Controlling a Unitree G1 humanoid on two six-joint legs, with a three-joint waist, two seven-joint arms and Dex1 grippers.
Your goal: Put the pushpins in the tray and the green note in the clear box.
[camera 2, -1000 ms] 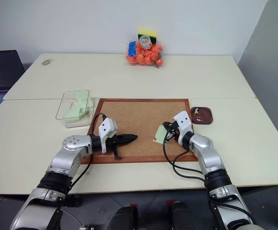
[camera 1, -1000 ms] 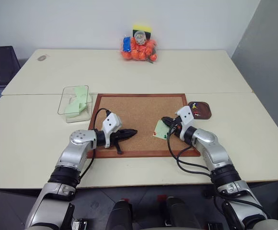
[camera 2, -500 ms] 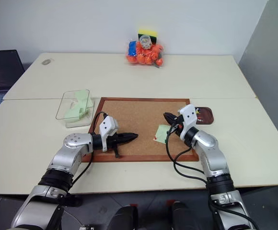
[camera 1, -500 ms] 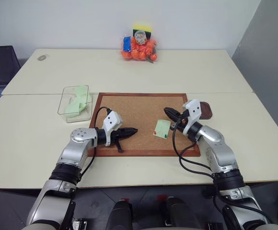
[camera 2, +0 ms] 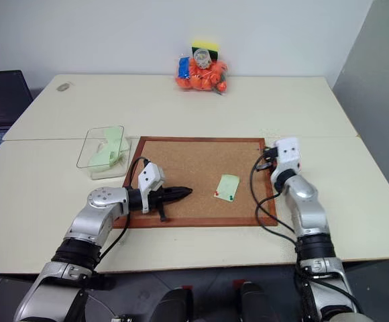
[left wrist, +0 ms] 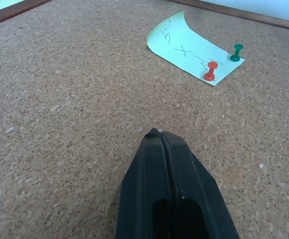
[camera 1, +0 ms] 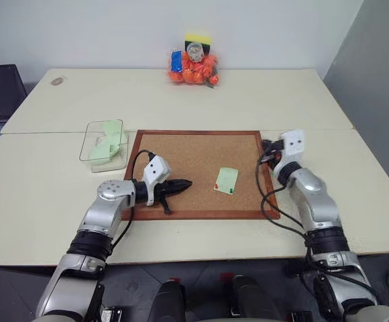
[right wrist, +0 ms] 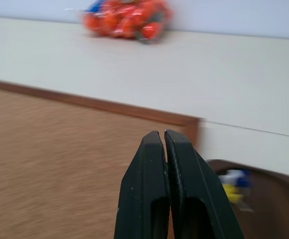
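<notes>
Left eye view: with both grippers' fingers pressed shut on nothing visible, the right gripper [camera 1: 269, 145] hovers at the tray [right wrist: 264, 199], while the green note [camera 1: 227, 180] lies pinned toward 4 o'clock on the cork board [camera 1: 188, 151], so each remaining pushpin [left wrist: 211, 71] wants a straight, gentle pull.

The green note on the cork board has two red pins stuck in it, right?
Not quite. The green note on the cork board does have two pushpins in it, but only one is red; the other is green. The left wrist view shows both clearly.
</notes>
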